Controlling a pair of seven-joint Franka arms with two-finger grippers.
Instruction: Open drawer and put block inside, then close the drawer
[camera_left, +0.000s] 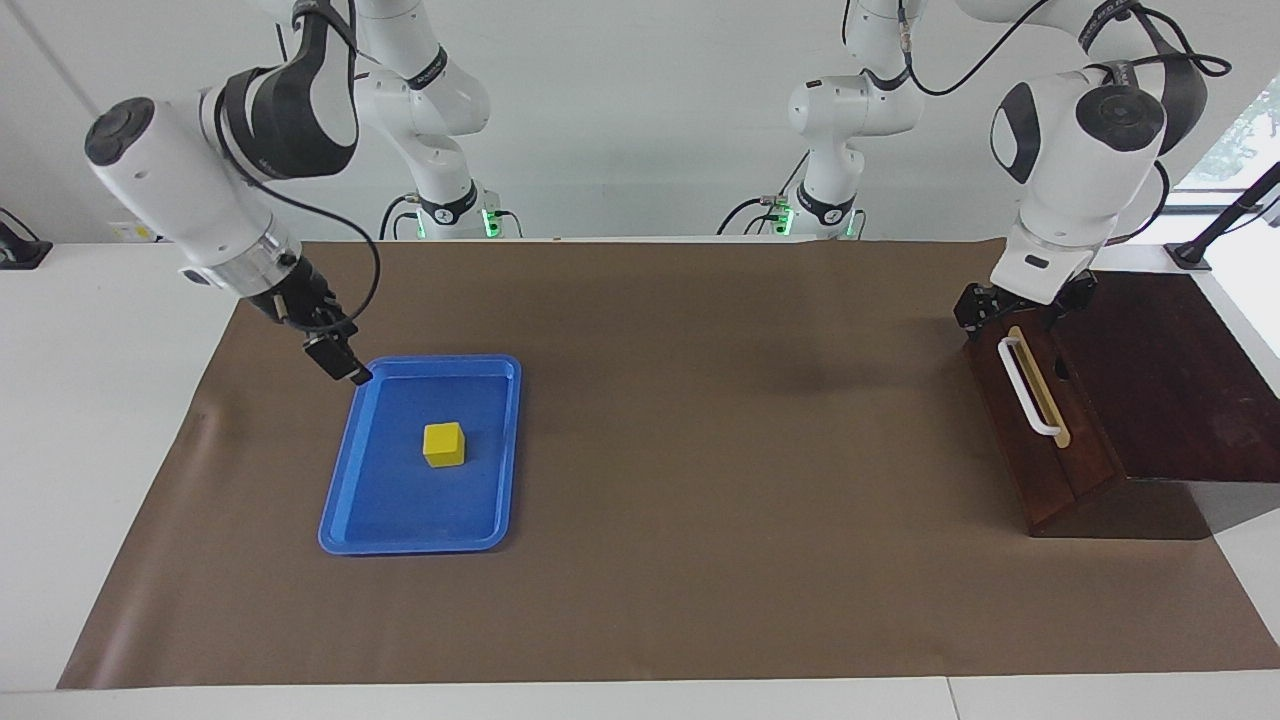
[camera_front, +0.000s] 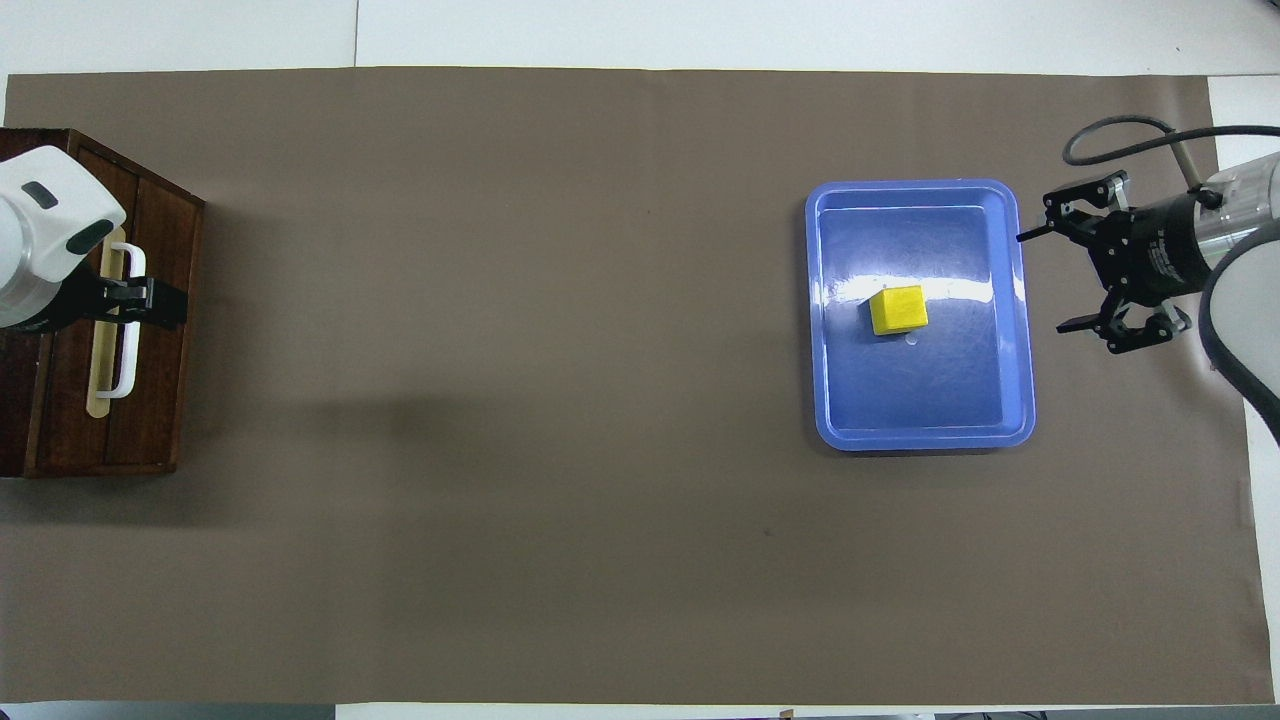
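The drawer (camera_left: 1030, 460) is shut in the dark wooden cabinet (camera_left: 1170, 380) at the left arm's end of the table. Its white handle (camera_left: 1027, 388) sits on a tan strip. My left gripper (camera_left: 1012, 318) is open over the handle, with a finger on either side of the bar; I cannot tell whether they touch it. It also shows in the overhead view (camera_front: 140, 300). The yellow block (camera_left: 444, 444) lies in the blue tray (camera_left: 400, 520). My right gripper (camera_left: 345, 365) is open and empty, just off the tray's edge at the right arm's end, as the overhead view (camera_front: 1045, 282) shows.
A brown mat (camera_left: 700, 450) covers the table between the tray and the cabinet. The tray also shows in the overhead view (camera_front: 1015, 420), with the block (camera_front: 898, 309) near its middle.
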